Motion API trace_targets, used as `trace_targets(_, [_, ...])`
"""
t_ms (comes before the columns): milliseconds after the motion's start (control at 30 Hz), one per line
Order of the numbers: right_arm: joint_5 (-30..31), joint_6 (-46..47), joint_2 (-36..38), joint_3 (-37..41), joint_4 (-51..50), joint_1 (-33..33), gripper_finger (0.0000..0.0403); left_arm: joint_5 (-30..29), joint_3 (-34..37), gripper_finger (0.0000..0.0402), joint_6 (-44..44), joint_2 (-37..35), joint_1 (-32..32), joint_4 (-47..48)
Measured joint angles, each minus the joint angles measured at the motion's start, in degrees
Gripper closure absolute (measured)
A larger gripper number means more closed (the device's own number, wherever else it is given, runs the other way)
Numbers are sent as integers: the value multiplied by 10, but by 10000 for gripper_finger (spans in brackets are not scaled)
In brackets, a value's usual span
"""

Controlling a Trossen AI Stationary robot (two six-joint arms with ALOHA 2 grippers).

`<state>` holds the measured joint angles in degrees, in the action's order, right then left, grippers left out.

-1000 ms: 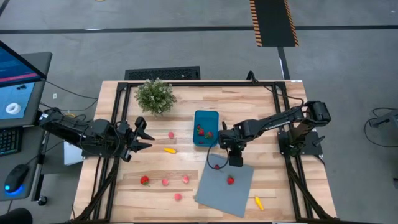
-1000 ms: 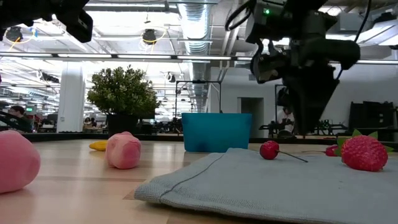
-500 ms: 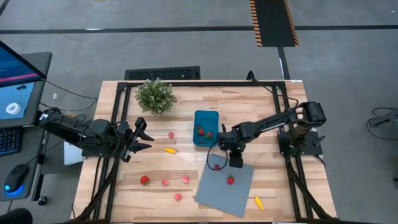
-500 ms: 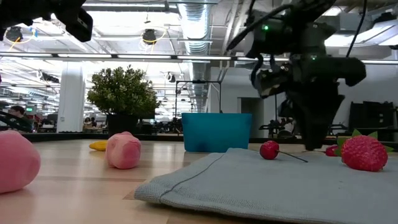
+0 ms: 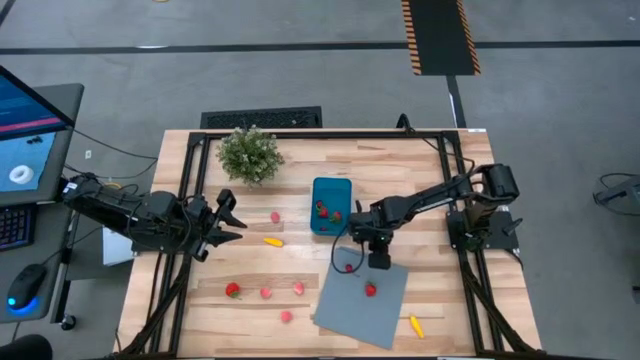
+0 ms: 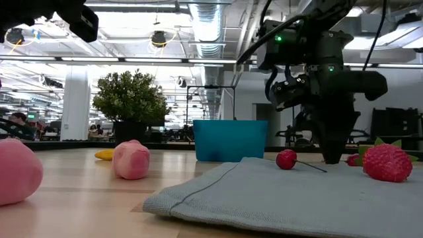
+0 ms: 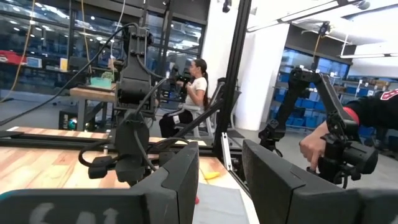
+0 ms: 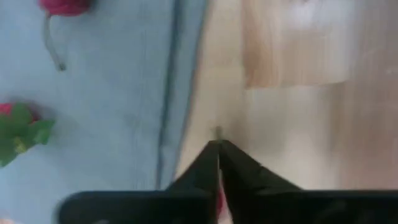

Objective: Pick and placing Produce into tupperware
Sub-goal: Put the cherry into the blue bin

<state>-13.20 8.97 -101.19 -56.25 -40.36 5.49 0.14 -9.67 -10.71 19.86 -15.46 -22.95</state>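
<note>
The teal tupperware (image 5: 331, 205) stands mid-table with red pieces inside. Produce lies scattered: a cherry (image 5: 348, 268) and a strawberry (image 5: 370, 290) rest on the grey-blue sheet, and pink, red and yellow pieces lie on the wood, such as a yellow one (image 5: 272, 241). My right gripper (image 5: 378, 260) points steeply down at the sheet's far edge, shut, tips at the table (image 6: 330, 158). A small red piece (image 6: 352, 159) lies right beside it. My left gripper (image 5: 230, 222) waits at the table's left, level and open, with nothing between its fingers (image 7: 221, 180). My right gripper comes from above, pointing steeply down. A sliver of the red piece (image 8: 219, 198) shows between its fingers behind the tips, and a thin stub (image 8: 216, 131) sticks out past them. It seems pinched by a thin stem; the fingers hide the contact. The piece rests on the table.
A potted green plant (image 5: 249, 153) stands at the far left. The grey-blue sheet (image 5: 355, 310) covers the near right. Black frame rails (image 5: 445, 150) run round the table. In the left wrist view a seated person (image 7: 196, 93) shows in the room beyond.
My right gripper has come down toward the table at the sheet's far edge, until its tips reach the surface. The cherry and the strawberry on the sheet have kept their places.
</note>
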Motion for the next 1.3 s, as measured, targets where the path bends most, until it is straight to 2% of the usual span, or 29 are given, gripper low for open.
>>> trace_targets(267, [19, 17, 22, -1, -25, -4, 392, -4, 0, 288, 4, 0, 0, 0])
trace_targets(400, [62, 26, 64, -8, -23, -4, 391, -6, 0, 288, 6, 0, 0, 0])
trace_targets(700, [194, 79, 265, -10, 34, -10, 392, -47, 0, 288, 25, -13, 0, -25])
trace_targets(1000, [316, 112, 445, -5, 61, 26, 392, -66, 0, 288, 14, -31, 0, -38])
trace_targets(1100, [332, 138, 489, 22, 134, 46, 392, -70, 0, 288, 7, -31, 0, -37])
trace_targets(1300, [362, 166, 584, 130, 290, 92, 392, -71, 0, 288, 4, -31, 0, -36])
